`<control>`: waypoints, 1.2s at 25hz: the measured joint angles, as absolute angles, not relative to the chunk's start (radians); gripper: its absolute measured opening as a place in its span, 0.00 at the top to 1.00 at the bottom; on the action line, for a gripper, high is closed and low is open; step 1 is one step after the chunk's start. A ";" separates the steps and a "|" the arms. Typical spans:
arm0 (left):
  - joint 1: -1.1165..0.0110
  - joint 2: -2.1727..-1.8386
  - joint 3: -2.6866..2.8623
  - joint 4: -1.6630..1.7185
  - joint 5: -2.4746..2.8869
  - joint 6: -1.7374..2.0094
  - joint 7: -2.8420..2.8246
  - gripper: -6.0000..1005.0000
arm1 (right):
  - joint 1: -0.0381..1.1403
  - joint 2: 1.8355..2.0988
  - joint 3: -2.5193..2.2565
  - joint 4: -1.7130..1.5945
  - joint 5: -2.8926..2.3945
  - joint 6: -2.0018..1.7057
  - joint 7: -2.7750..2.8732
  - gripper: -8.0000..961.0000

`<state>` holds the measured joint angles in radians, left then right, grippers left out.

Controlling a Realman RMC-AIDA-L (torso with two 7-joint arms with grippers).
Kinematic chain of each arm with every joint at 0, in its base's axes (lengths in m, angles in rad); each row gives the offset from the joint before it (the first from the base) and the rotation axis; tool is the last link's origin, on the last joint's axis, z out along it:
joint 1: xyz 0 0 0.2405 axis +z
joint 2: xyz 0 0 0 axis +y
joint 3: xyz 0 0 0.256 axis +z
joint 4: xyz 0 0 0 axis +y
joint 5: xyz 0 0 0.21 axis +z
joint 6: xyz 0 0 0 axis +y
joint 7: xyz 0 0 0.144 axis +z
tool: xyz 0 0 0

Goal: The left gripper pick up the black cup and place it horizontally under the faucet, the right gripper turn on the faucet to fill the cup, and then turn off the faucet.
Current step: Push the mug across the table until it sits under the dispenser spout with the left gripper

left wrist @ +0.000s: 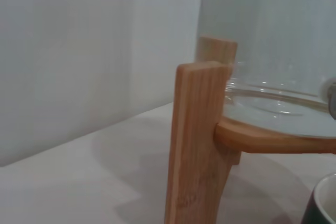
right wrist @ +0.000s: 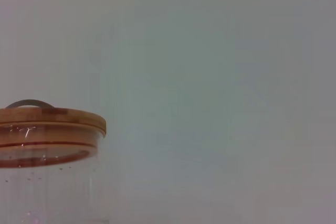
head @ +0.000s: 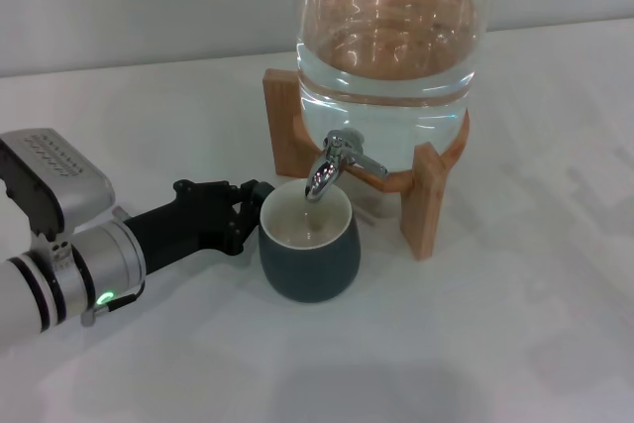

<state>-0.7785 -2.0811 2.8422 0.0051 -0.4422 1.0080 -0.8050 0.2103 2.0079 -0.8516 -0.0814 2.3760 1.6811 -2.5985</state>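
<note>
The black cup [head: 309, 263] stands upright on the white table, its cream inside directly below the spout of the chrome faucet [head: 335, 163]. My left gripper [head: 250, 217] reaches in from the left and is closed against the cup's left side. A sliver of the cup's rim shows in the left wrist view [left wrist: 323, 208]. My right gripper is out of view; its wrist view looks at the dispenser's wooden lid [right wrist: 47, 124] from the side.
The big glass water dispenser [head: 386, 56] sits on a wooden stand [head: 428, 207] behind the cup; the stand's leg fills the left wrist view [left wrist: 194, 145]. A pale wall rises behind the table.
</note>
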 joint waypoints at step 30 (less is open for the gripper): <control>-0.769 -2.081 2.830 0.007 -0.464 0.995 -0.750 0.56 | 0.233 2.008 -0.847 -0.081 2.379 1.649 -2.599 0.17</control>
<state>-0.7686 -2.0808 2.8302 0.0074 -0.4642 0.9948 -0.7495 0.2327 2.0079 -0.8467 -0.0813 2.3793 1.6487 -2.5992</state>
